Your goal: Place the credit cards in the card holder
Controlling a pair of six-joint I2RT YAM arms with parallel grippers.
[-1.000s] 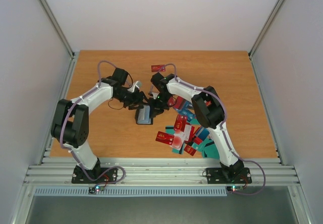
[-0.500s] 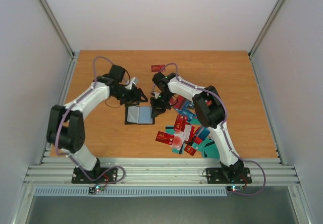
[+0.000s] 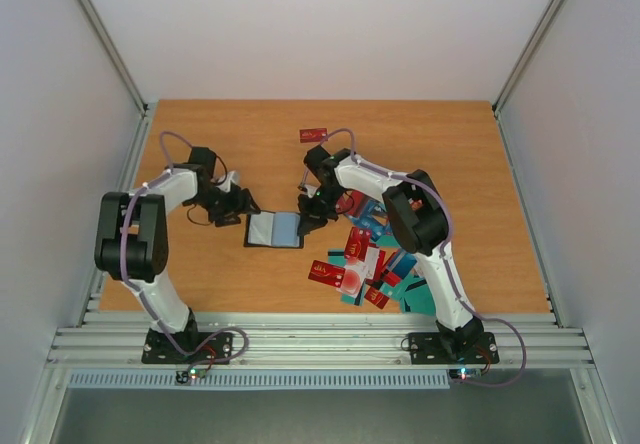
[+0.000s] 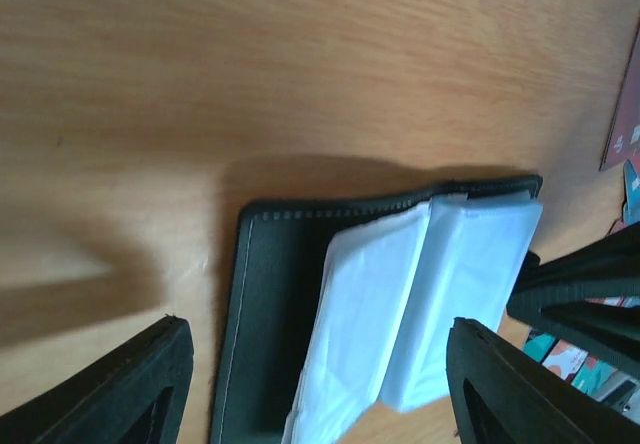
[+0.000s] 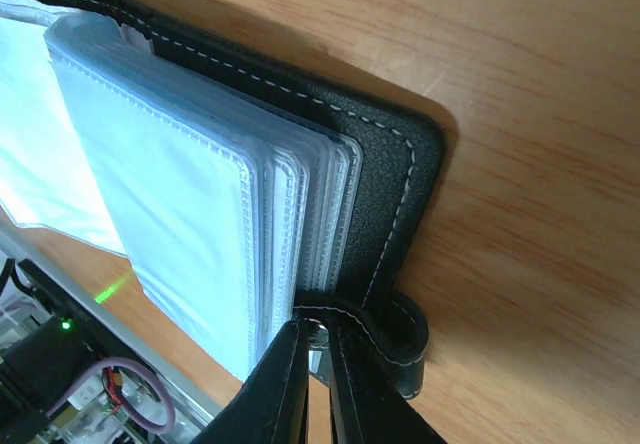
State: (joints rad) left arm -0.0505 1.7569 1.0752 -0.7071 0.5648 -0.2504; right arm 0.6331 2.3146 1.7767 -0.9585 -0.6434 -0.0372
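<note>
From above, the card holder (image 3: 274,230) lay open between the left gripper (image 3: 240,207), just off its left edge, and the right gripper (image 3: 305,218) at its right edge, with the credit cards (image 3: 362,264) heaped to the right of the right fingers. The left wrist camera showed its fingers (image 4: 130,394) wide apart and empty, the card holder (image 4: 265,304) lying ahead of them. The right wrist camera showed its fingers (image 5: 270,399) clamped on the card holder's (image 5: 400,164) stitched edge.
</note>
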